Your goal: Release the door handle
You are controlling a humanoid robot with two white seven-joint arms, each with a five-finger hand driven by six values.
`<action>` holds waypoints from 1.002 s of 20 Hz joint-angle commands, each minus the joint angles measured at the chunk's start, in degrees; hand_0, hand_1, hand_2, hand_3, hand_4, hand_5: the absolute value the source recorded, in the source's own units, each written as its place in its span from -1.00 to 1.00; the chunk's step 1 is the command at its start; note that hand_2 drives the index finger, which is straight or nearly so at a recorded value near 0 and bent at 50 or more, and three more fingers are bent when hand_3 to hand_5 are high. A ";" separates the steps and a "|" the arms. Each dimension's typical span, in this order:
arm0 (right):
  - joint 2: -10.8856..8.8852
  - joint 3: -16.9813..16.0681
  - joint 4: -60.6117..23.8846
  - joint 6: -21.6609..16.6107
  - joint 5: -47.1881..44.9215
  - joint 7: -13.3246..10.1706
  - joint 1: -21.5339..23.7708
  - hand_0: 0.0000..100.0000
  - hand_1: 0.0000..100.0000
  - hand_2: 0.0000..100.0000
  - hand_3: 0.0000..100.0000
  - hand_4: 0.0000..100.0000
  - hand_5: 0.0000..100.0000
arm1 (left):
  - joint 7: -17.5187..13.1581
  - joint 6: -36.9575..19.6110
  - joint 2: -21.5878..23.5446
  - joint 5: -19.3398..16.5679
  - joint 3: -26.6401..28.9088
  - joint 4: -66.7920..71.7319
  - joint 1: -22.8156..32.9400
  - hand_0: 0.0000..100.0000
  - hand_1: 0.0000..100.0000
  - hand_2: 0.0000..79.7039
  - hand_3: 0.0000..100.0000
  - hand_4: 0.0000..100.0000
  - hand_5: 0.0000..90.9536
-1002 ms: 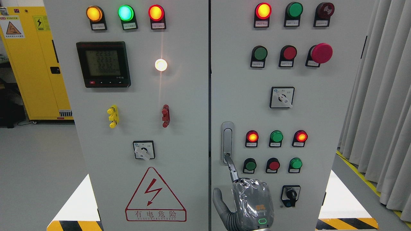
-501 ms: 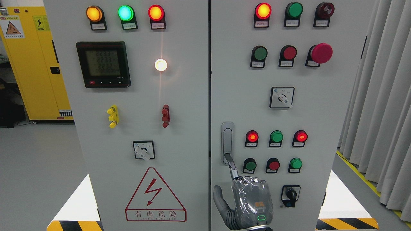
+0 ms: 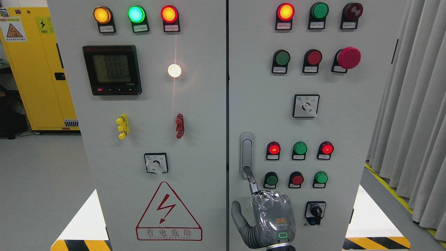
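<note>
The silver door handle (image 3: pixel 246 148) stands upright in its recess at the left edge of the right cabinet door (image 3: pixel 348 146). My right hand (image 3: pixel 273 216), wrapped in clear plastic, rises from the bottom edge just below it. Its index finger (image 3: pixel 251 181) points up, with the tip touching the handle's lower end. The other fingers are curled in and the thumb (image 3: pixel 238 218) sticks out to the left. The hand holds nothing. The left arm is out of view.
Red and green lamps and push buttons (image 3: pixel 298 164) sit just right of the handle, and a black key switch (image 3: pixel 315 211) lies right of the hand. The left door (image 3: pixel 195 157) bears a meter, switches and a warning triangle. Curtains (image 3: pixel 411 122) hang at the right, and a yellow cabinet (image 3: pixel 35 69) stands far left.
The right hand has barely moved. Its index fingertip stays on the handle's lower end. The handle itself looks unmoved.
</note>
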 commanded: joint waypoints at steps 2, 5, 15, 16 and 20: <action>0.00 -0.32 0.89 0.06 0.01 0.46 -0.16 0.27 -0.18 -0.91 1.00 1.00 1.00 | 0.03 0.04 0.00 0.00 0.01 0.00 0.00 -0.76 0.11 -1.00 -1.00 -1.00 -1.00; 0.00 -0.33 0.89 0.06 0.01 0.64 -0.16 0.27 -0.18 -0.90 1.00 1.00 1.00 | 0.03 0.04 0.00 0.00 -0.08 0.00 0.00 -0.76 0.11 -1.00 -1.00 -1.00 -1.00; 0.09 -0.41 0.89 0.06 0.01 0.90 0.02 0.26 -0.18 -0.88 1.00 1.00 1.00 | 0.03 0.04 0.00 0.00 0.01 0.00 0.00 -0.76 0.11 -1.00 -1.00 -1.00 -1.00; 0.09 -0.41 0.89 0.06 0.01 0.90 0.02 0.27 -0.18 -0.88 1.00 1.00 1.00 | 0.03 0.04 0.00 0.00 -0.08 0.00 0.00 -0.76 0.11 -1.00 -1.00 -1.00 -1.00; 0.09 -0.41 0.89 0.06 0.01 0.90 0.02 0.28 -0.18 -0.87 1.00 1.00 1.00 | 0.03 0.04 0.00 0.00 0.01 0.00 0.00 -0.76 0.11 -1.00 -1.00 -1.00 -1.00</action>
